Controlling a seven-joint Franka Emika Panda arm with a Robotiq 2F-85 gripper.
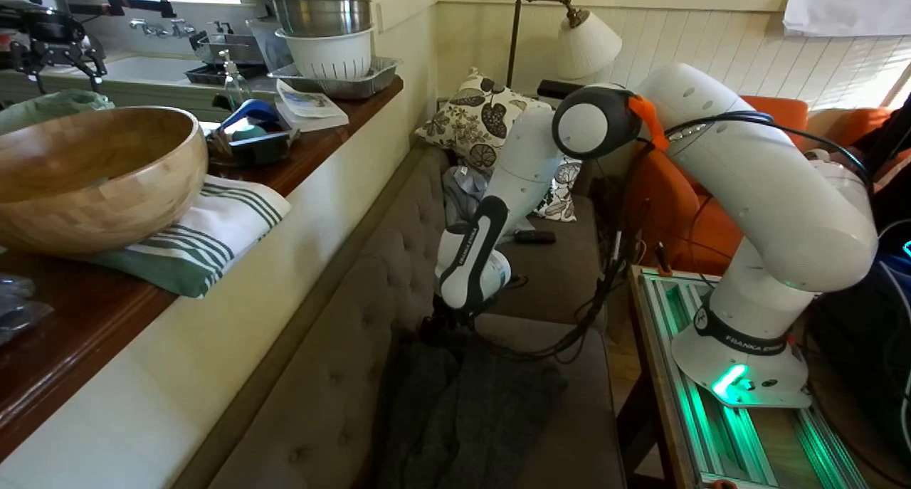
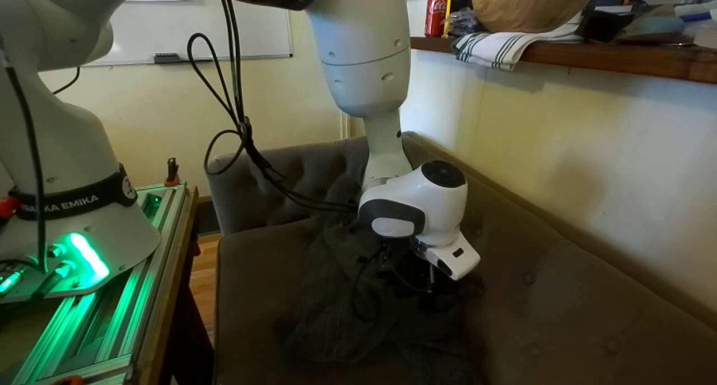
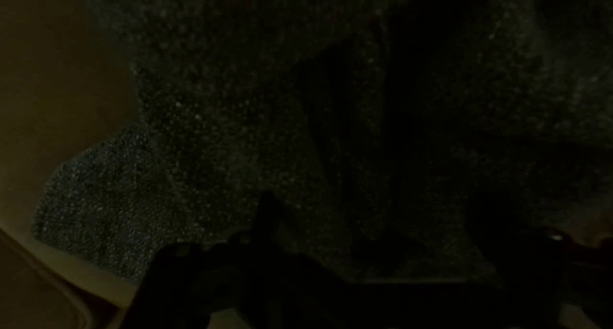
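Cloth point(image 3: 225, 147) shows clear speckling only in the wrist view; in both exterior views it lies dark on the sofa seat point(image 2: 252, 295), toward the rear edge. The gripper point(image 3: 378, 209) is spread wide over it, contact unclear. The arm point(image 2: 364, 77) hides some of it; a patterned cushion point(image 1: 477, 126) rests near one end.

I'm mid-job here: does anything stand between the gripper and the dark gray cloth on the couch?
Nothing visible does. In the dim wrist view, the open gripper faces the dark gray cloth with no other object between them; it is too dark to tell whether they touch.
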